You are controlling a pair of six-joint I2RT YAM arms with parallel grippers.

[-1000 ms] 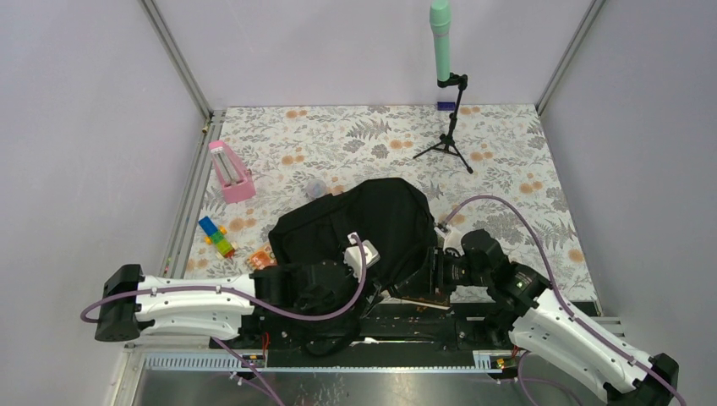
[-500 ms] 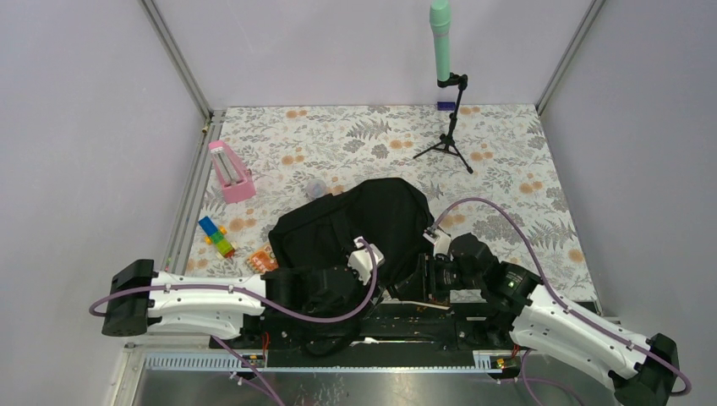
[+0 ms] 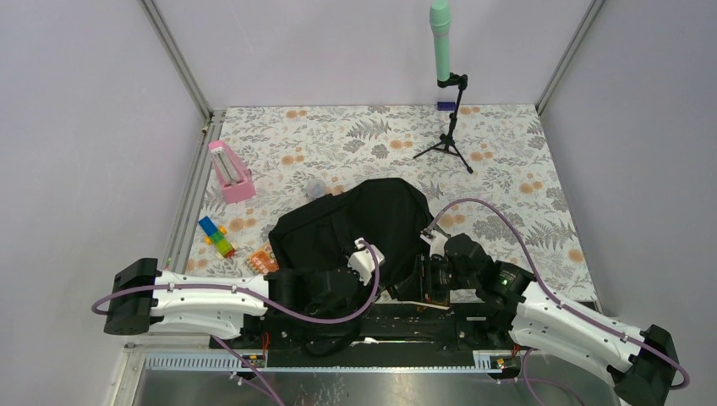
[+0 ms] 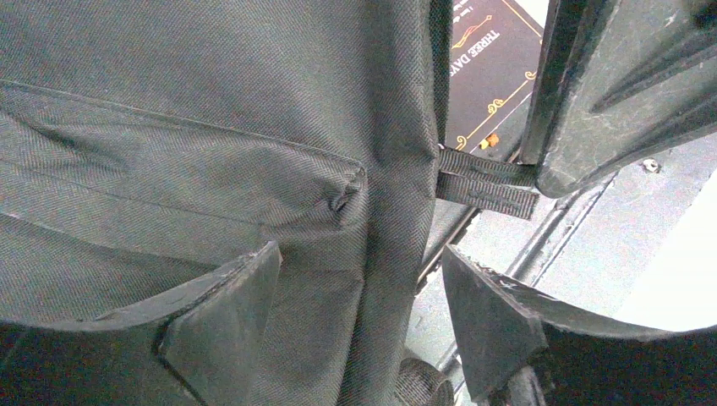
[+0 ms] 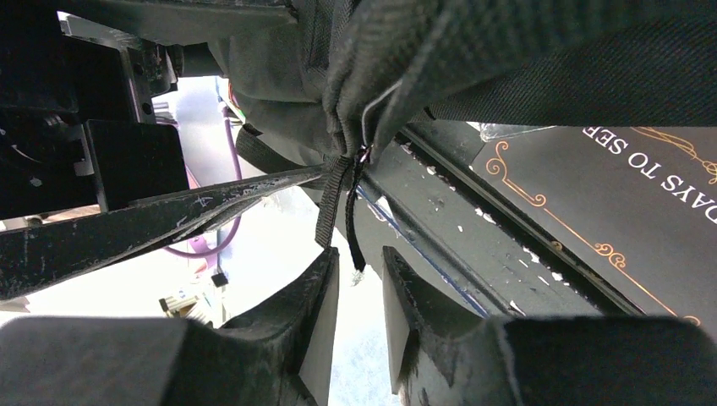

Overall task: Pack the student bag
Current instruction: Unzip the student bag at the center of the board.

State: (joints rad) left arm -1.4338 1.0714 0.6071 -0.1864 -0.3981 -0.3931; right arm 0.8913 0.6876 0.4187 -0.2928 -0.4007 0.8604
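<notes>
The student bag (image 3: 355, 222), a large black fabric backpack, lies in the middle of the flowered mat with its near edge at the arm bases. My left gripper (image 4: 359, 317) is open, and a fold of the bag's side fabric (image 4: 254, 127) runs between its fingers. My right gripper (image 5: 361, 271) is open by a narrow gap just below a bunched part of the bag (image 5: 380, 76). A thin strap and cord (image 5: 351, 228) hang down to its fingertips. A black book with gold lettering (image 5: 626, 203) lies under the bag's edge and also shows in the left wrist view (image 4: 486, 76).
A pink holder (image 3: 230, 172) stands at the left. Coloured blocks (image 3: 216, 237) and an orange piece (image 3: 262, 258) lie near the left arm. A small tripod with a green cylinder (image 3: 446, 101) stands at the back. The black base rail (image 3: 406, 326) runs along the near edge.
My right gripper has moved left, closer to the bag's near right corner. My left arm has shifted slightly right along the bag's near edge. The bag stays in place.
</notes>
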